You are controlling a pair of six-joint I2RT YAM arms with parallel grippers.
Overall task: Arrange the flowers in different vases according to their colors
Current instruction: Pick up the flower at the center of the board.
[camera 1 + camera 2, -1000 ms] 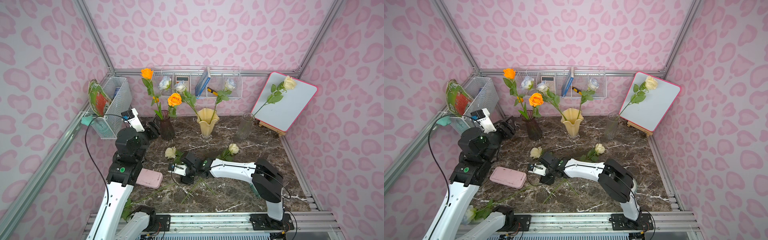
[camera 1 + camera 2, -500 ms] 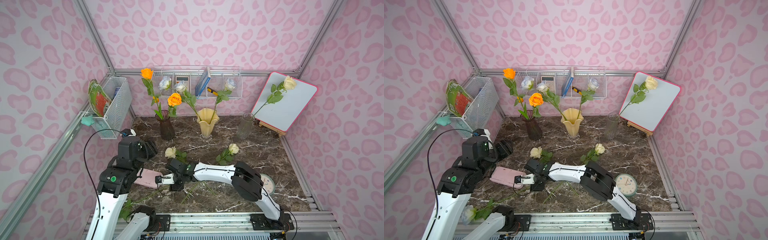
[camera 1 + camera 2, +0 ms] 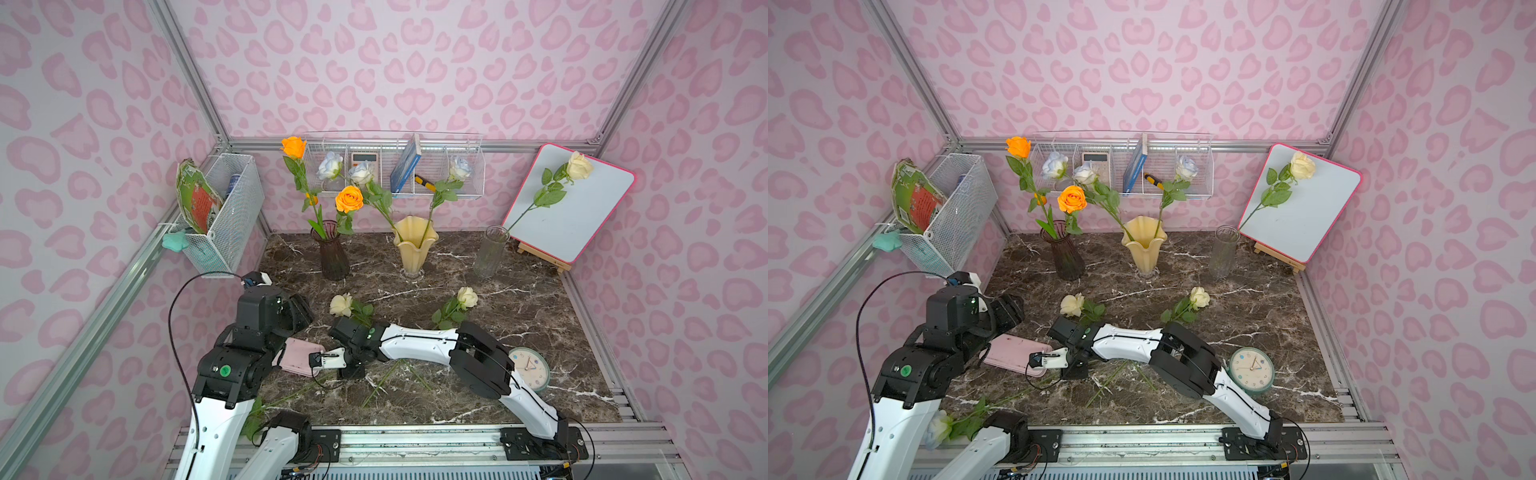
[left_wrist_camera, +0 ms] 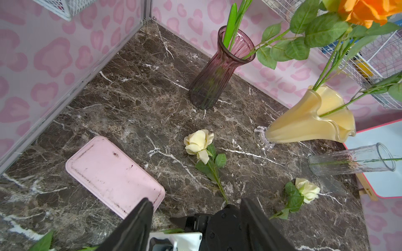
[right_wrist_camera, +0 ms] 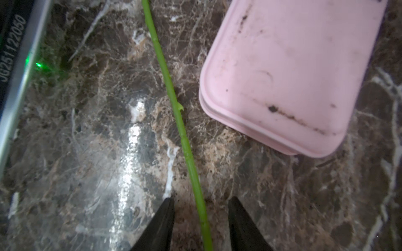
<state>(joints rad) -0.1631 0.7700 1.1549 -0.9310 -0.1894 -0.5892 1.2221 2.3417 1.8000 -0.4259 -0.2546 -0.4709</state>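
Observation:
My right gripper [image 5: 201, 208] is down at the marble top, jaws open on either side of a green stem [image 5: 174, 95], a gap showing on each side. In a top view that stem [image 3: 1000, 401] leads to a pale blue-white rose [image 3: 937, 428] at the front left. My left gripper [image 4: 195, 208] hovers open and empty above the right wrist. The purple vase [image 3: 334, 253] holds orange roses [image 3: 349, 198], the yellow vase [image 3: 414, 249] blue-white ones [image 3: 360, 172], the clear vase [image 3: 490, 253] one cream rose [image 3: 579, 165]. Two cream roses [image 3: 340, 304] [image 3: 467, 297] lie on the table.
A pink case [image 3: 297, 355] lies close beside the right gripper [image 3: 353, 372]. A round clock [image 3: 530, 368] sits at the front right. A whiteboard on an easel [image 3: 582, 216] leans at the back right. White wire baskets [image 3: 224, 220] [image 3: 395, 166] hang on the walls.
The right gripper slid toward the front left, came down over the stem, and its jaws narrowed. The left arm drew back from the purple vase. The clock became uncovered.

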